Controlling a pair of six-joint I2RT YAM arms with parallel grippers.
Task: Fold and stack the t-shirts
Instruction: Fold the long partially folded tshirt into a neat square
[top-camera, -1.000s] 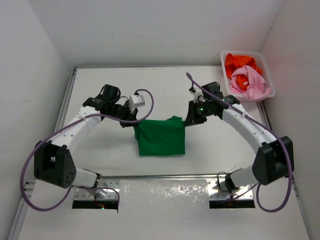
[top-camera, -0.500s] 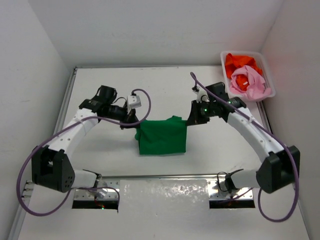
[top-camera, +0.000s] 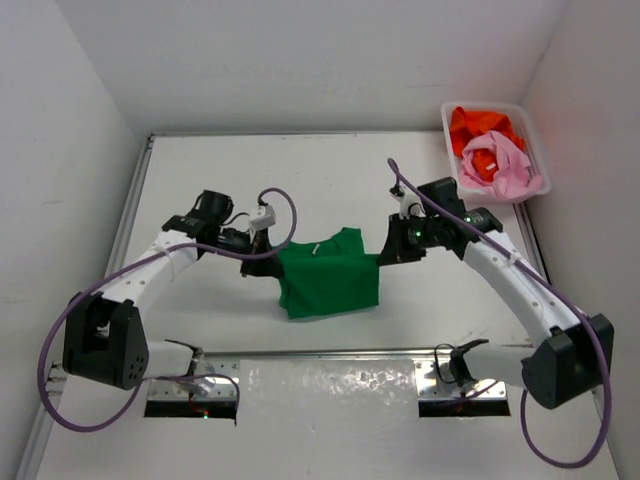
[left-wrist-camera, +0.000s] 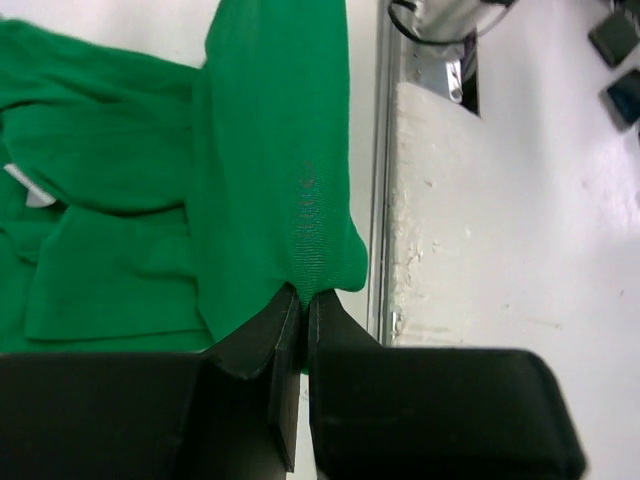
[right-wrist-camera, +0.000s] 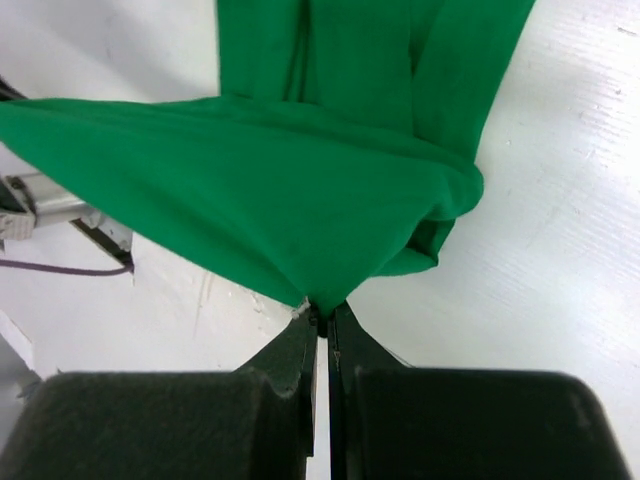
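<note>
Top view: locate the green t-shirt (top-camera: 328, 275) mid-table, stretched between the left gripper (top-camera: 268, 257) and the right gripper (top-camera: 383, 255). The pink t-shirt (top-camera: 495, 165) and orange t-shirt (top-camera: 475, 122) lie in the basket (top-camera: 446, 118).

Left wrist view: the jaws pinch a green fold.

Right wrist view: the jaws are clamped on a green edge.

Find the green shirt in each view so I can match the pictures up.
Top external: green shirt at the picture's centre.
Left wrist: upper left, one fold pinched at bottom centre.
Right wrist: spans the top, narrowing to a pinched corner at bottom centre.
Shared landmark: metal rail, below the shirt from above, right of it in left wrist, far left in right wrist.
</note>
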